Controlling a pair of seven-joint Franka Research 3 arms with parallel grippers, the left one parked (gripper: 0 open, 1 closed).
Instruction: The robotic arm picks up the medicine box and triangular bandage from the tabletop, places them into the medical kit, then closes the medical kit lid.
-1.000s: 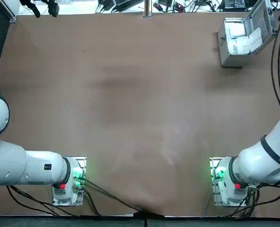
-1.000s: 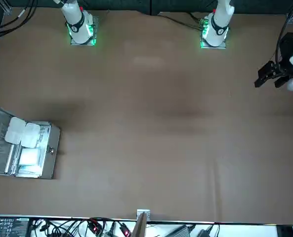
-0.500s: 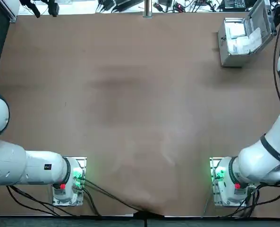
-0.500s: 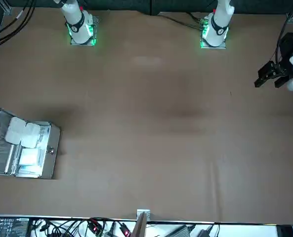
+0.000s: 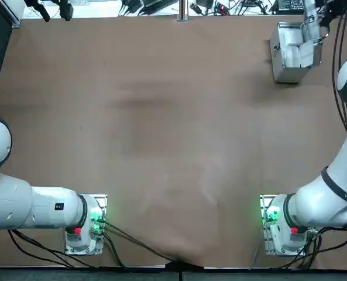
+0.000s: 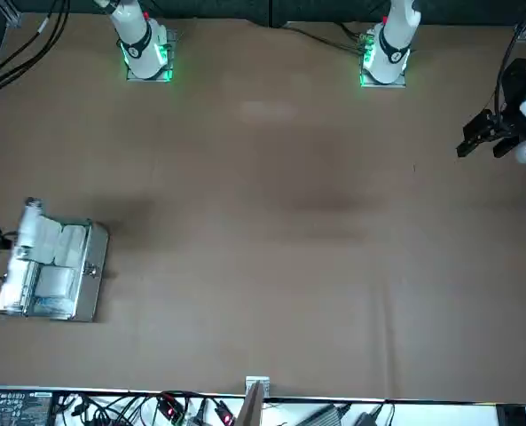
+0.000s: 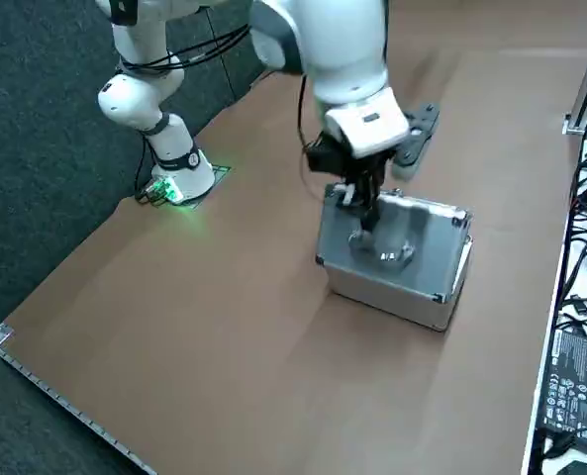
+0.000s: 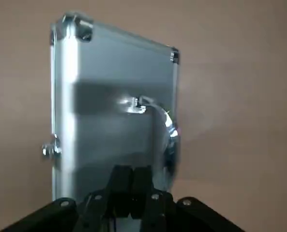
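The medical kit (image 7: 377, 282) stands at the table's far right corner, seen also in the top view as the medical kit (image 5: 284, 69). Its lid (image 7: 417, 233) tilts partly down over the case. My right gripper (image 7: 367, 220) is shut, with nothing between the fingers, and presses on the lid's outer face beside the arched handle (image 7: 392, 255). In the wrist view the shut gripper (image 8: 132, 186) rests against the smooth lid (image 8: 109, 130) near the handle (image 8: 168, 130). Inside, the medicine box (image 5: 289, 36) and the triangular bandage (image 5: 295, 55) still show under the lid.
The table's far edge with cables and electronics (image 7: 575, 366) runs just behind the kit. The right arm's base (image 5: 278, 225) glows green at the near edge. Brown tabletop (image 5: 161, 117) stretches to the left of the kit.
The lid has swung from leaning open outward to tilting down over the case, and my right gripper has come in against it. The white items inside are more covered.
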